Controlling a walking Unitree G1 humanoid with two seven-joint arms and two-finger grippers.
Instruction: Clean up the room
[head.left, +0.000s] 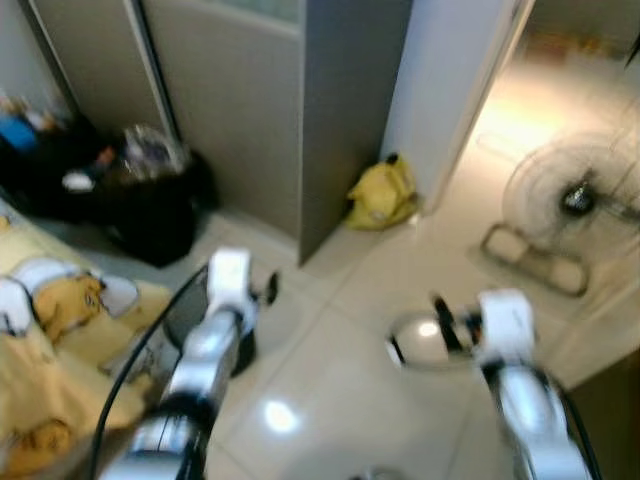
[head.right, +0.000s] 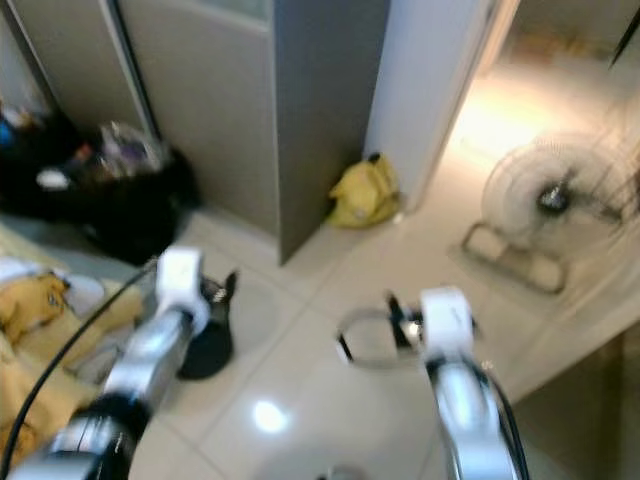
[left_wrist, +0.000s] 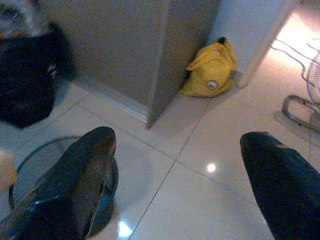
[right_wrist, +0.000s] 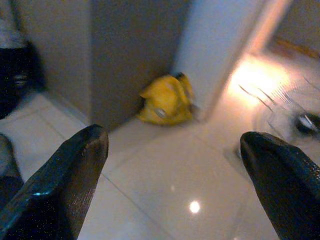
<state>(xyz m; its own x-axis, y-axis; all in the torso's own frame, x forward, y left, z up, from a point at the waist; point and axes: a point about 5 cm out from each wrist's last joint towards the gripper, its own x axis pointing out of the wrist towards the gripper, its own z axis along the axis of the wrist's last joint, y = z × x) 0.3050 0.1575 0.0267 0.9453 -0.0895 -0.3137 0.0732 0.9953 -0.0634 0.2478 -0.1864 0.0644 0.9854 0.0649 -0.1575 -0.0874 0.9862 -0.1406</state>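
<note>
- The glossy tiled floor (head.left: 330, 390) runs from the near foreground to a sunlit doorway at far right. A grey cupboard panel (head.left: 345, 110) juts out toward the robot in the far middle.
- At near left lies a yellow blanket (head.left: 45, 330) with printed figures. Behind it, far left, is a heap of dark bags (head.left: 140, 210) topped with clutter.
- A floor fan (head.left: 575, 205) stands at far right on its tube base. Its cables trail over the tiles by the doorway.
- The likely thing to tidy is a yellow bag (left_wrist: 210, 75), slumped on the floor in the far corner where the cupboard panel meets the white wall. It touches both, well apart from either arm.
- The bag is a soft lump, and these blurred views hardly settle a long axis. It seems to run along the wall, with a dark tip pointing up and away and a small round fitting facing the robot.
- A dark round waste bin (head.left: 205, 325) sits on the floor under the left arm.
- The left gripper (left_wrist: 180, 172) hovers with its fingers spread wide and nothing between them. The right gripper (right_wrist: 175, 172) is likewise wide apart and empty.
- Risks: walking in, a foot could catch the round bin or the fan's cables. A reach into the tight corner could knock a finger on the panel's edge. A limp bag may slip from a shallow pinch.
</note>
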